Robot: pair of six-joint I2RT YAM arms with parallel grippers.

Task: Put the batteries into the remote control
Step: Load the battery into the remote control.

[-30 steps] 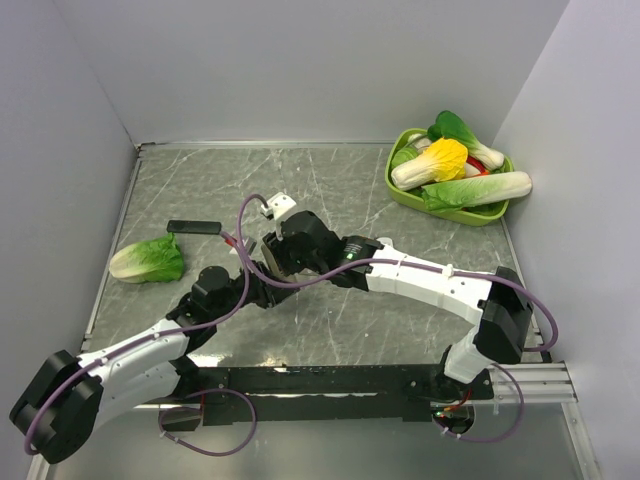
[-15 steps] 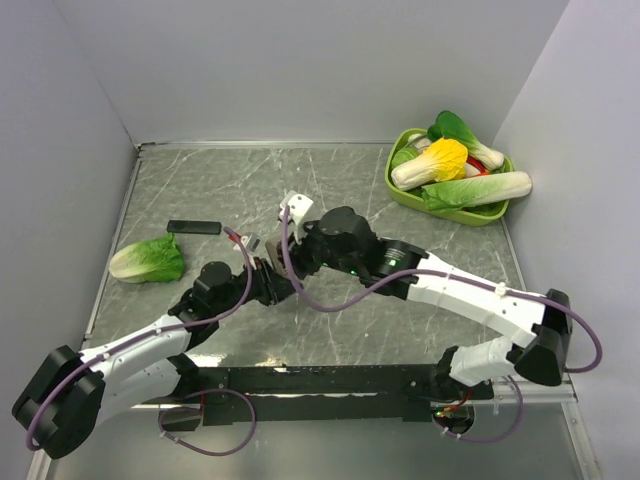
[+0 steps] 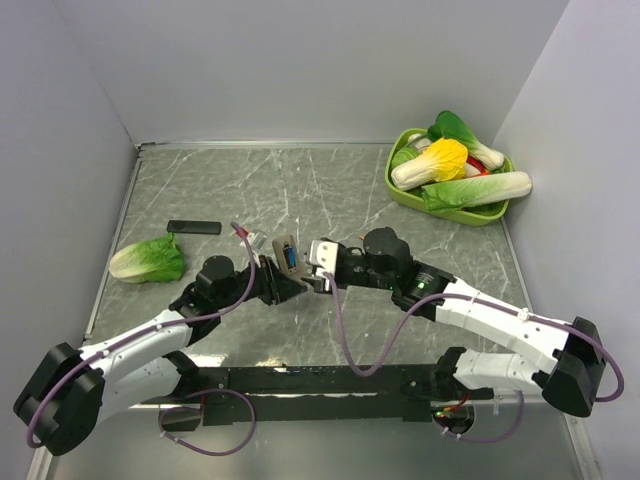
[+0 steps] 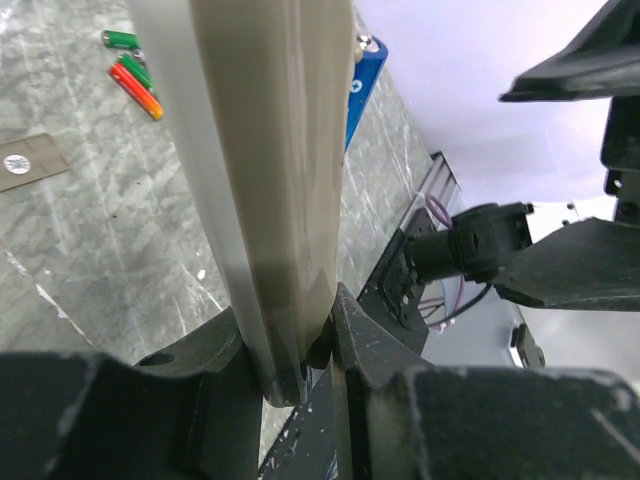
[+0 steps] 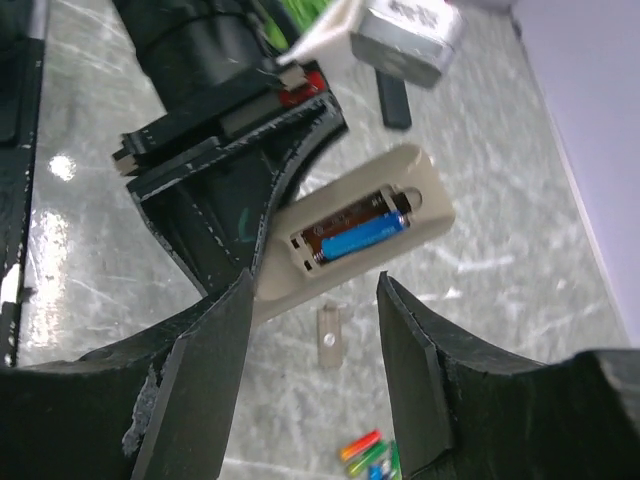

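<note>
The remote control (image 5: 350, 235) is seen held off the table (image 3: 330, 190), clamped at one end between the closed jaws of the left gripper (image 4: 292, 345). Its dark recess, with a blue battery in it, is faced by the right gripper (image 5: 312, 300), whose jaws are spread wide around nothing. The other batteries (image 4: 132, 70) are seen lying together on the marble nearby.

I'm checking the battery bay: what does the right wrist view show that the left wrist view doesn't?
Only right wrist: the remote control's open dark bay, and the flat black bar. Only left wrist: the remote's side edge, close up. Both: the left tool clamping it, the loose batteries and a small grey plate.
</note>
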